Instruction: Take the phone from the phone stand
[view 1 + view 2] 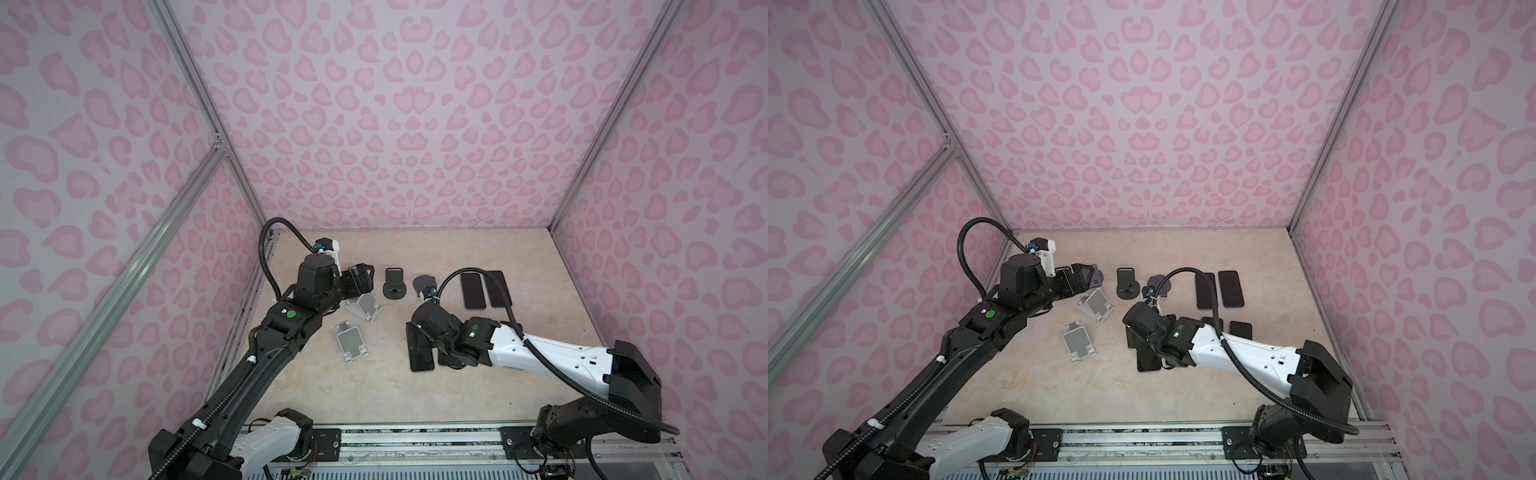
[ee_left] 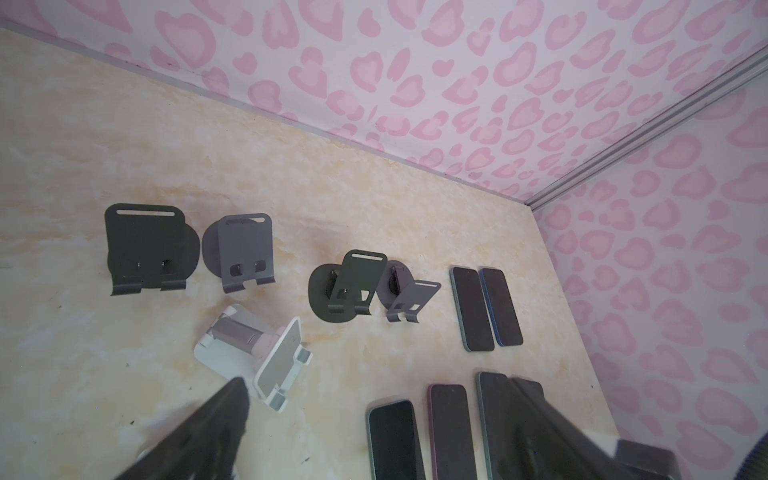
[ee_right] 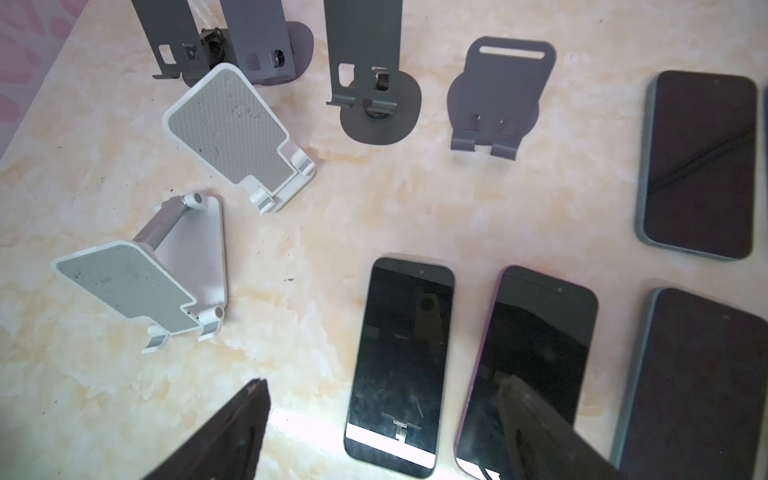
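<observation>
A green-edged phone (image 3: 399, 357) lies flat, screen up, on the marble table beside a purple-edged phone (image 3: 536, 357). My right gripper (image 3: 382, 386) moves open well above the phones, its fingers apart and touching nothing. In both top views that arm covers these phones (image 1: 419, 355). Two white phone stands (image 3: 232, 133) (image 3: 137, 286) and several dark ones (image 3: 374, 83) stand empty. My left gripper (image 2: 380, 386) is open and holds nothing, raised near the white stand (image 1: 363, 307) at the back left.
Two more phones (image 1: 473, 291) (image 1: 496, 289) lie side by side at the back right. A black stand (image 1: 394, 284) and a grey one (image 1: 424, 282) sit mid-table. Pink patterned walls close in three sides; bare tabletop (image 1: 374, 395) lies toward the front.
</observation>
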`<state>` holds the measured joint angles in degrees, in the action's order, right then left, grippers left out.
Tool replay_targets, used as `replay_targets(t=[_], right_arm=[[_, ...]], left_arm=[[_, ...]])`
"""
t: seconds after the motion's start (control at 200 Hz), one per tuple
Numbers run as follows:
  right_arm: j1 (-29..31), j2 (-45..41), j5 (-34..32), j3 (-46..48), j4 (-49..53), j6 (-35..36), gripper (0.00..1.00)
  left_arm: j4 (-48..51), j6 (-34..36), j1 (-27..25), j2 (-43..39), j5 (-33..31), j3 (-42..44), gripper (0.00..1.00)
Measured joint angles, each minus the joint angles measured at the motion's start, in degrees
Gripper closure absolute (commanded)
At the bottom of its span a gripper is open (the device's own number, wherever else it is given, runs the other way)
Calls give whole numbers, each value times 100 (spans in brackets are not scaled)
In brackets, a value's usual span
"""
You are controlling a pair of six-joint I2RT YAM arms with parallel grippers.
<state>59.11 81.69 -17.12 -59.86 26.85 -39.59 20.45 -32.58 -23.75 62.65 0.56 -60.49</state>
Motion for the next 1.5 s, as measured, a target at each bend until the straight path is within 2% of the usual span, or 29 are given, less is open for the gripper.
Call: replay_targets(t=[0.075, 0.215, 0.32, 0.54, 0.62, 0.685, 0.81, 0.945, 1.07, 1.3, 1.5], right_arm=[[-37, -455, -111, 101, 103, 133, 2], [-66, -1384, -726, 232, 94, 501, 1], [-20, -1878, -1182, 278, -129, 876, 2], [26, -2691, -1943, 1150, -1025, 1781, 1], [-114, -3130, -2116, 1663, -1582, 2203, 1], [-337, -3523, -2138, 2162, -2188, 2634, 1], [-1150, -4192, -1740, 2973, -3182, 3327, 1], [-2317, -4446, -1058, 3211, -3742, 3585, 1], [-3355, -4199, -354, 3279, -3965, 3611, 1], [-4876, -3628, 553, 3886, -4387, 3519, 1], [-5757, -3270, 1207, 4260, -4999, 3587, 1]], left_arm=[[52, 105, -63, -114, -79, -170, 3], [20, 317, -562, -516, -564, -372, 3], [-81, 304, -636, -789, -883, -105, 3], [-181, 684, -671, -979, -1641, 275, 3], [-442, 990, -614, -1078, -1993, 573, 3], [-782, 1307, -518, -1147, -2048, 879, 3], [-1578, 1928, -173, -1261, -1794, 1604, 3], [-2618, 2352, 297, -1307, -1593, 2378, 3], [-3683, 2673, 732, -1143, -1574, 3014, 3], [-4988, 3032, 1318, 7, -1956, 3501, 3], [-5995, 3130, 1578, 640, -2199, 4103, 3]])
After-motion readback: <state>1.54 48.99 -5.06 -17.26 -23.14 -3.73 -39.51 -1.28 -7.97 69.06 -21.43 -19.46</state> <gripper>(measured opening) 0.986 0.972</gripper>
